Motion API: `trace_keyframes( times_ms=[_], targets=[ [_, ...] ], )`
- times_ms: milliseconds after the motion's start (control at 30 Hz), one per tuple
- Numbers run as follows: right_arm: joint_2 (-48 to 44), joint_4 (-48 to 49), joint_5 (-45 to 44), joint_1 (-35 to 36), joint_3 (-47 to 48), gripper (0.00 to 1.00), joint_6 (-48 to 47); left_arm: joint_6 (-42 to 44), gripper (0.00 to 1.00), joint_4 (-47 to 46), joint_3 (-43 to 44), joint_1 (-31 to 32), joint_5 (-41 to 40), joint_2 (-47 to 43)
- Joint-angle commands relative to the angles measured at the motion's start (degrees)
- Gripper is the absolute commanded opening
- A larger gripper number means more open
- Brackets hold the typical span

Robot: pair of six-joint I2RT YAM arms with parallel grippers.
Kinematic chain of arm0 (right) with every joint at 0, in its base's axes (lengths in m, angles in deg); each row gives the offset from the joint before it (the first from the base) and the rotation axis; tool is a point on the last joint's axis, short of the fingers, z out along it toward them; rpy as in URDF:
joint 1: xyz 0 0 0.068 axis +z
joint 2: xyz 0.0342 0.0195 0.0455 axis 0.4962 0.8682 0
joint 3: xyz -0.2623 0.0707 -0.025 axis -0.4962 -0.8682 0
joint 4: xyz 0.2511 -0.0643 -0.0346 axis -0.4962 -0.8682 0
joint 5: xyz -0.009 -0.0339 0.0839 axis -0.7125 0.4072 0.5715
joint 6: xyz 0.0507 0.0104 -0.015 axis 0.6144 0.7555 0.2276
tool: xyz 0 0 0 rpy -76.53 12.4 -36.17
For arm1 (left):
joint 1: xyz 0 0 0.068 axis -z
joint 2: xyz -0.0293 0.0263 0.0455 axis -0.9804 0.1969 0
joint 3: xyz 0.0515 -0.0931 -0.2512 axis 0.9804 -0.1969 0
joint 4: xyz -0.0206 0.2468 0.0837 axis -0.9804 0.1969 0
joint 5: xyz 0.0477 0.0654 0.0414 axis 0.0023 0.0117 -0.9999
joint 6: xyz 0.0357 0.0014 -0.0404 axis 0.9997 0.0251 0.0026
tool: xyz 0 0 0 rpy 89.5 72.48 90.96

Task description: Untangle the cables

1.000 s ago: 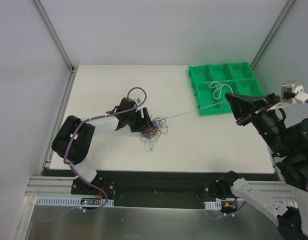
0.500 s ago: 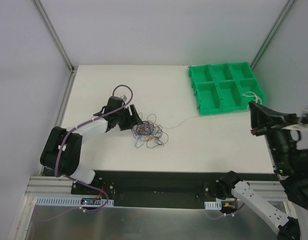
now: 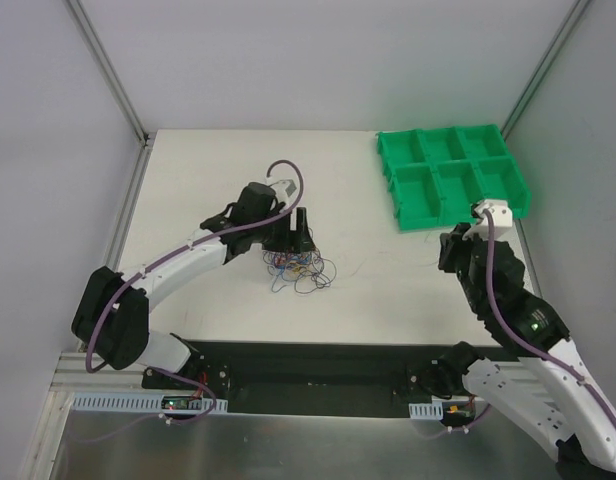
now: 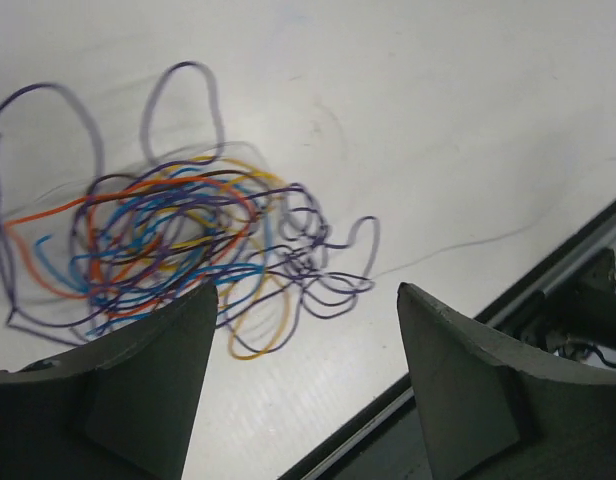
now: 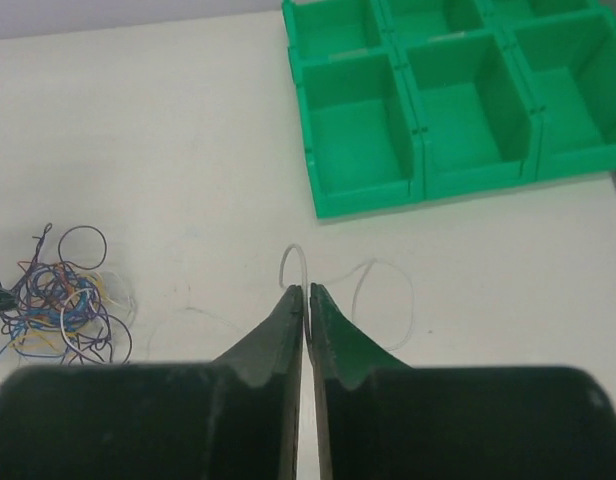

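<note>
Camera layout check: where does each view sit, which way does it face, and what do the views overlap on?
Top external: above and behind the bases, looking down on the table; both arms show, with the left gripper and right gripper.
Left wrist: on the left arm, looking down between its open fingers at the cable tangle.
Right wrist: low on the right arm, facing across the table to the green tray; its fingers pinch a white cable.
Shared: the tangle shows in all three; the tray shows in two.

Bright, even light; cables (image 4: 178, 240) slightly motion-blurred with faint shadows.
</note>
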Motion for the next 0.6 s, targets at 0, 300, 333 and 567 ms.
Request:
trace_keyframes(
  times_ms=[0, 300, 333, 567],
  targets=[
    [0.06, 3.03, -1.16, 0.14, -9.59, 0.11, 13.81, 4.13, 0.72, 3.46, 4.43, 3.95, -5.04, 0.16],
    [16.46, 11.81, 26.49, -0.39, -13.59, 0.79, 7.71, 3.07, 0.66, 3.81, 3.02, 4.04, -9.43, -2.57],
    [19.80, 13.21, 29.48, -0.39, -12.00, 0.79, 6.21, 2.81, 0.66, 3.81, 2.76, 4.04, -9.79, -2.48],
    [41.25, 31.05, 51.19, -0.13, -6.54, 0.74, 0.59, 0.88, 0.68, 3.64, 1.88, 3.78, -10.06, 0.77]
  ],
)
